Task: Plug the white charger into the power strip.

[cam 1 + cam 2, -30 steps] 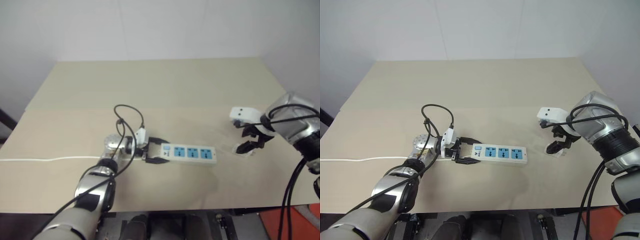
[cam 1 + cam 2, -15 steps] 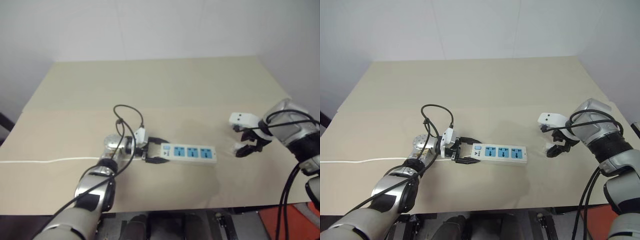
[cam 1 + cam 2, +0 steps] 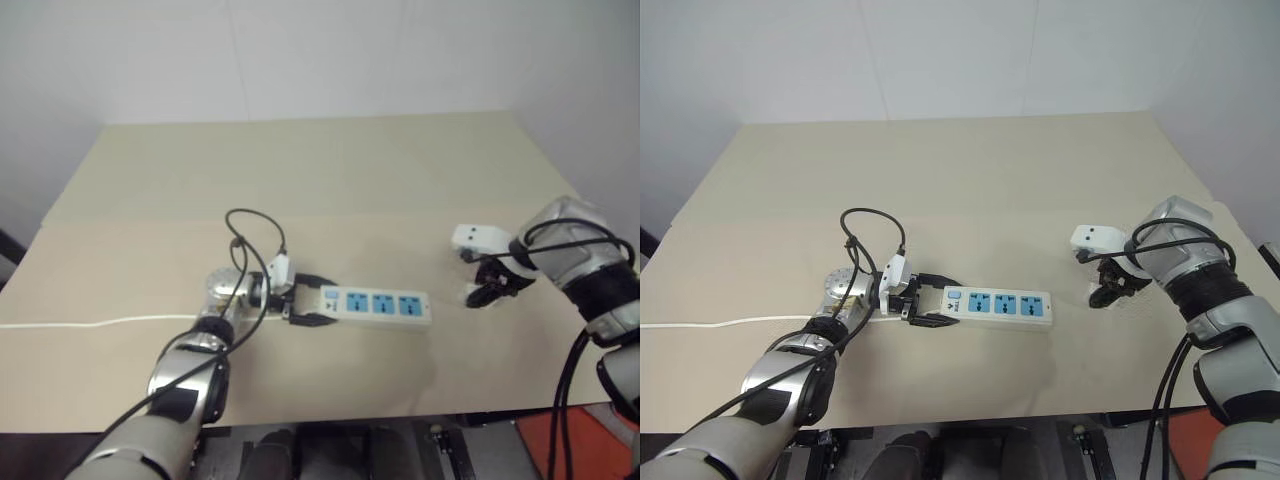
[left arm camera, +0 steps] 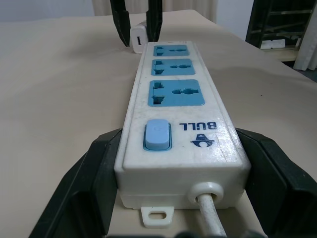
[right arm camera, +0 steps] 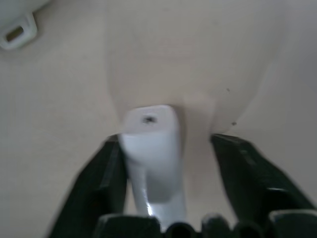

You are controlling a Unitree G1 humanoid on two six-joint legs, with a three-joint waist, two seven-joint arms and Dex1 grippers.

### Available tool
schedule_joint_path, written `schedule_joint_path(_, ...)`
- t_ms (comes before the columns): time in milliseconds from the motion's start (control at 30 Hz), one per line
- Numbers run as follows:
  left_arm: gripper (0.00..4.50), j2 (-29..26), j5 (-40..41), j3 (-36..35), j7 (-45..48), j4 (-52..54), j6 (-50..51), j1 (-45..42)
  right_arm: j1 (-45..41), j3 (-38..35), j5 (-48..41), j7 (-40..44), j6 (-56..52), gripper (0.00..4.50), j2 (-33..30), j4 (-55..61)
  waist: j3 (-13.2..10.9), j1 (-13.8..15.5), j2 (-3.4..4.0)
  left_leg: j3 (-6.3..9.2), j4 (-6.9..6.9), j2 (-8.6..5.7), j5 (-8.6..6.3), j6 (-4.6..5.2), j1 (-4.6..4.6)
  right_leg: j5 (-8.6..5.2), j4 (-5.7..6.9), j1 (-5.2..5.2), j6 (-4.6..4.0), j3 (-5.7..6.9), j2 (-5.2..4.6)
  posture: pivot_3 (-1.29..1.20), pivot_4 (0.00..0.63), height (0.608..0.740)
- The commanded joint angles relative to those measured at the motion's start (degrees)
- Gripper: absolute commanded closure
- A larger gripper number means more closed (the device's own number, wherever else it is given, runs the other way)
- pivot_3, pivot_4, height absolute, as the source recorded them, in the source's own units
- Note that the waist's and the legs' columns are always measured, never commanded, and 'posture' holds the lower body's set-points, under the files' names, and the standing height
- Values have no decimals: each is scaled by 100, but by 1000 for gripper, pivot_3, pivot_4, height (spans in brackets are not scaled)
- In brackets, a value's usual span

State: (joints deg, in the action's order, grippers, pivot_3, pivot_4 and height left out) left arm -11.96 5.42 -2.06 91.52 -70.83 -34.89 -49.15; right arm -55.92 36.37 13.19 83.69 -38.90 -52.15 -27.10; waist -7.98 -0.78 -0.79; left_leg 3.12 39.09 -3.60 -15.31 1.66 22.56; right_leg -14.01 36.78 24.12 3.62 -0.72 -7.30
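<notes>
Left eye view: the power strip (image 3: pixel 378 305), a long flat bar of glossy white plastic with three blue socket faces, lies near the table's (image 3: pixel 300 170) middle, its switch end clamped between the black fingers of the left gripper (image 3: pixel 310 305). Off toward 3 o'clock from the strip, well apart from it, the right gripper (image 3: pixel 487 292) points steeply down at the white charger (image 3: pixel 474 295), which sits on the matte beige tabletop.

Right eye view: same layout; a thin white cord (image 3: pixel 720 322) runs from the strip's held end toward 9 o'clock, off the table edge.

Left wrist view: both fingers press the strip's smooth sides at the end with the blue rocker switch (image 4: pixel 157 134). Beyond the far socket, at 12 o'clock, two dark fingers straddle the small boxy charger.

Right wrist view: the charger, a rounded glossy white block, stands between the fingers (image 5: pixel 106 178). One finger touches it; a gap shows on the other side, so the grip looks unfinished.

Risk, as I judge it: the closing fingers could push the slick block sideways or tip it, leaving a skewed hold that would misalign the prongs with the socket slots.
</notes>
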Motion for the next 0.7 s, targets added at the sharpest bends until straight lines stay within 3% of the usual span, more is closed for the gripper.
schedule_joint_path(33,1259,7,32,-10,-67,109,-60,16,-127,-207,119,30,46,2849,-17,47,0,1,0,0,0,0,0,0,0,0,0,0,0,0,0,0,150,740)
schedule_joint_path(100,1259,-1,22,-8,-95,107,-65,13,-148,-203,150,34,25,3397,-8,28,0,0,0,0,0,0,0,0,0,0,0,0,0,0,0,0,150,740)
schedule_joint_path(467,1259,-57,1,41,-28,155,-75,68,23,-671,83,23,12,3397,-248,878,1,-5,1,0,0,0,0,0,0,0,3,2,0,0,0,0,150,740)
schedule_joint_path(600,1259,-201,-195,230,-111,249,-126,100,34,-2549,-1229,-774,-25,3397,405,1267,1,-44,1,-3,-1,3,0,-1,-6,1,5,1,-1,-2,0,0,150,740)
schedule_joint_path(700,1259,-301,-211,272,-219,319,-4,119,478,-3756,-2252,-1050,547,3397,1010,1400,12,-17,-17,-2,-8,11,2,-3,-25,2,15,-12,-2,-1,1,0,150,740)
